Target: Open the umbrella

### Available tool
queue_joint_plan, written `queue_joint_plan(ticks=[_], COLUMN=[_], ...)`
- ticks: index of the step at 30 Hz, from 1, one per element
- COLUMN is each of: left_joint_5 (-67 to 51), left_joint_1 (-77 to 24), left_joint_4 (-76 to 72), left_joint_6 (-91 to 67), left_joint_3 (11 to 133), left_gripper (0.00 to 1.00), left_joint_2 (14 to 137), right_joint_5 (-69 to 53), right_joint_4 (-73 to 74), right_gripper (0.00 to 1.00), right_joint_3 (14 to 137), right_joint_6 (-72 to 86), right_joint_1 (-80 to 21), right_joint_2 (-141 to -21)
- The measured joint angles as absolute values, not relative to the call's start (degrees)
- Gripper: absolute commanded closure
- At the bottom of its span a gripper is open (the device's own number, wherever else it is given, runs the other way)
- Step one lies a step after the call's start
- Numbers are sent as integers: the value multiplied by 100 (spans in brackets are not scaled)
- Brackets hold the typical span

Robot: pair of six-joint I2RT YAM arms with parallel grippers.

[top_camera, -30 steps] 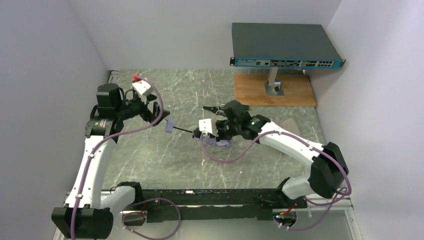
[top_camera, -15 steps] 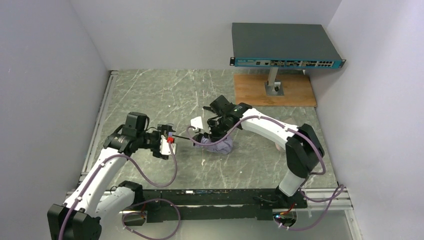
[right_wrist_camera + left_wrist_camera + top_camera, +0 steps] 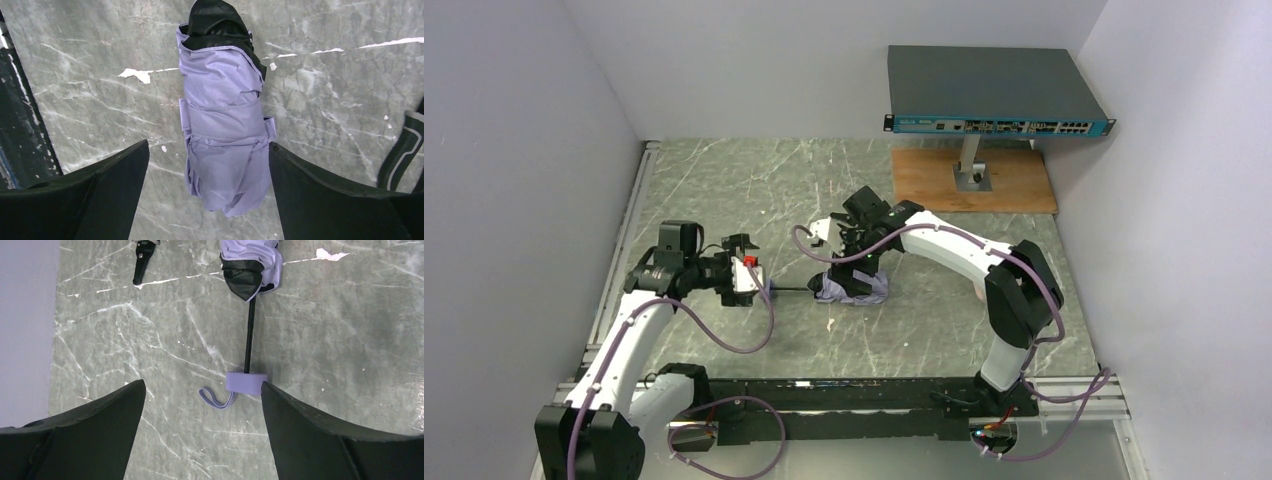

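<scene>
The umbrella (image 3: pixel 856 287) lies folded on the marble table (image 3: pixel 724 190), a pale lilac bundle with black lining (image 3: pixel 225 115). Its thin black shaft (image 3: pixel 248 335) runs left to the small lilac handle (image 3: pixel 246 382), which has a strap loop (image 3: pixel 215 399). My left gripper (image 3: pixel 759 283) is open over the handle end. In the left wrist view the handle sits just beside the right fingertip of the left gripper (image 3: pixel 201 384). My right gripper (image 3: pixel 849 266) hovers open over the bundle. In the right wrist view the right gripper (image 3: pixel 209 144) has the fabric between its spread fingers, which do not press on it.
A network switch (image 3: pixel 994 90) stands on a post over a wooden board (image 3: pixel 1014 185) at the back right. Grey walls close in the table on the left, back and right. Both arms' cables hang near the umbrella.
My right gripper has opened and let go of the umbrella bundle, which now rests on the table. My left arm came down from the back left to the handle.
</scene>
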State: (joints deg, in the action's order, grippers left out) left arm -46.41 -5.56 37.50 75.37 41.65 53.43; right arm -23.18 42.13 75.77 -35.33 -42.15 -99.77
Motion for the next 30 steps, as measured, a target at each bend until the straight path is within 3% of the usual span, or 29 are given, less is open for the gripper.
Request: queue_joint_plan(ticks=[10,13,18,20,30], left_joint_5=[-4884,-4882,-4762,-4668,-3966], left_joint_1=[-478,-478,-561,-718,-1898], left_joint_4=[3710,3691,3395,3273,2165], left_joint_6=[7736,7767,7830,7870,7832], left_joint_3=[4095,4012,3743,3625,3280], left_gripper=[10,15,29,31,30], left_joint_2=[5618,5671,5804,5896,6405], right_joint_5=[-2038,-1826,-1695,-1697,-1914], right_joint_4=[3900,3581,3205,3070,3059], right_gripper=[8,26,72,98,100], right_joint_3=[7489,7282,6954,6827,6716], right_joint_6=[-3494,-3588,-3669,-3754,-3879], right_joint_1=[-4209,-4209,-4209,-4209,-4174], right_joint_2=[-10665,-10783,-10750,-10626,-10392])
